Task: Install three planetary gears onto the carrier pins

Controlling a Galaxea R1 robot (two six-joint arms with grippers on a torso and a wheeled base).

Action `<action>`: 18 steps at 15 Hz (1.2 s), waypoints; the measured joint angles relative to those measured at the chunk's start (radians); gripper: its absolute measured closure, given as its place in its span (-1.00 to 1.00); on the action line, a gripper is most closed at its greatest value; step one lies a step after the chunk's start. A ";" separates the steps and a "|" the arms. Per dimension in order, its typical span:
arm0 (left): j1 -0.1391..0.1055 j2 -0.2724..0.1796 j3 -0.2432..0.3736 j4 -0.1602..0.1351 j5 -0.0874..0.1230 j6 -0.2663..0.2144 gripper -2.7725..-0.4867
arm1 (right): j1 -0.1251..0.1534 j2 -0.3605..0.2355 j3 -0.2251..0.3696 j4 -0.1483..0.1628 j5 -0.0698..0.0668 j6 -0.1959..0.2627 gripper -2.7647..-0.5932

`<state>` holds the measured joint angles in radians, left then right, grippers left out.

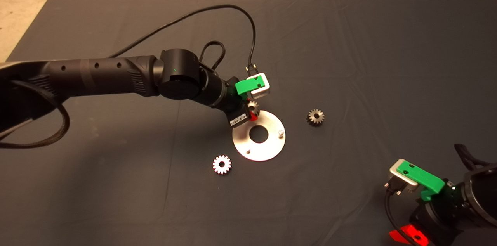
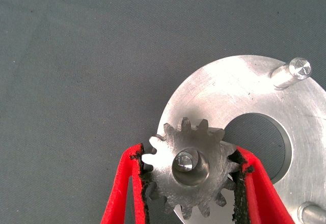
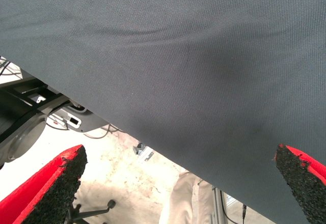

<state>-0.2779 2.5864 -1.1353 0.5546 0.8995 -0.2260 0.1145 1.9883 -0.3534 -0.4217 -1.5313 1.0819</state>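
Left gripper point(image 2: 189, 183) pinches a gear point(image 2: 189, 169), pin point(image 2: 184, 161) off-centre in its bore; I nudge toward 10 o'clock before lowering. Right gripper point(image 3: 178, 183) parked, spread wide

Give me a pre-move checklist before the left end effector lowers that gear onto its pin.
1. Grip: left end effector shut on the held gear, ok.
2. Bore over pin: pin tip shows off-centre in the bore, not ok.
3. Other two pins bare, ok.
4. Spare gears lie off the disc, ok.
5. Right end effector parked, open, ok.
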 joint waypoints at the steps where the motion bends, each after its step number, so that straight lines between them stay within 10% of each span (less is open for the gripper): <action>1: 0.000 -0.004 -0.009 -0.015 -0.010 0.003 0.86 | 0.000 0.000 0.000 0.000 0.000 0.000 -0.99; 12: -0.004 -0.011 -0.018 -0.051 -0.019 0.023 0.86 | 0.005 0.000 0.000 0.000 0.000 0.000 -0.99; 18: -0.002 -0.016 -0.001 -0.069 0.015 0.025 0.86 | 0.036 0.000 0.000 0.002 0.000 0.000 -0.99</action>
<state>-0.2800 2.5707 -1.1362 0.4853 0.9140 -0.2006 0.1500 1.9887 -0.3534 -0.4200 -1.5309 1.0819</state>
